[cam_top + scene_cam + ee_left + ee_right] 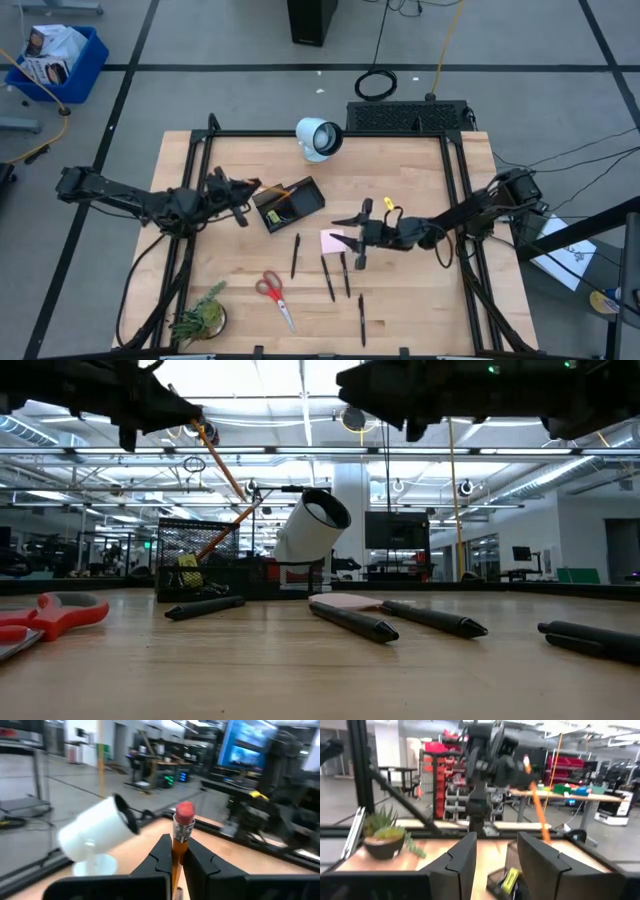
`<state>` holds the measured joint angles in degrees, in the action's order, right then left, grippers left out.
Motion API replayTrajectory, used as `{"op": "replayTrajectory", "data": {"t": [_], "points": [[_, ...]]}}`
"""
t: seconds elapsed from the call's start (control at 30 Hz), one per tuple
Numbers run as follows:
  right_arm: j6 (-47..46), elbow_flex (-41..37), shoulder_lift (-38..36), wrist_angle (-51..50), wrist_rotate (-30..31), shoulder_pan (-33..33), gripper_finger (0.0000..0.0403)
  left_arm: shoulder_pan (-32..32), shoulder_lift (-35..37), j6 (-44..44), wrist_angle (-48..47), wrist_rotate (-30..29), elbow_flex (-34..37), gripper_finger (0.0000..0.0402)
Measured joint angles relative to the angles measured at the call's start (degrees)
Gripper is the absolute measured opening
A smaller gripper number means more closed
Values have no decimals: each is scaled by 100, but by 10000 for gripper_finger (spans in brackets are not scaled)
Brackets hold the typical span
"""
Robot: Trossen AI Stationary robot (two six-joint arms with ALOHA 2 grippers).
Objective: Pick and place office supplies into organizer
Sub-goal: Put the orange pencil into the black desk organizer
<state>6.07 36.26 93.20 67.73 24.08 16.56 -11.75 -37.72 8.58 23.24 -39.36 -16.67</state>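
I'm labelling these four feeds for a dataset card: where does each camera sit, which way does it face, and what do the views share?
High view: above the table, looking straight down; both arms show, the left gripper by the organizer.
Low view: at table-top height, looking level across pens; the arms hang above.
Left wrist view: looks past its own fingers, shut on an orange pencil.
Right wrist view: looks past its open fingers at the left arm.
Shared: the white lamp-like object shows in the high, low and left wrist views.
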Motion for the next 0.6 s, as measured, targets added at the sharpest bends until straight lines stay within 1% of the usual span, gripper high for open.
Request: {"op": "replayTrajectory", "data": {"t": [0.13,0.23,0.3,0.43,0.6], "points": [[-88,-91,-18,104,-7,42,132,-4,70,-337,21,-219,0,10],[-88,-91,-25,135,-7,42,132,0,83,-370,-125,-531,0,25],[-90,-91,-17,115,-7,42,132,-4,83,-357,-247,-581,0,36],[-90,-91,-19,125,1,39,132,-7,83,-43,-691,-576,0,40],[-92,-91,-19,117,7,39,132,-4,65,352,-1246,-572,0,17]]}}
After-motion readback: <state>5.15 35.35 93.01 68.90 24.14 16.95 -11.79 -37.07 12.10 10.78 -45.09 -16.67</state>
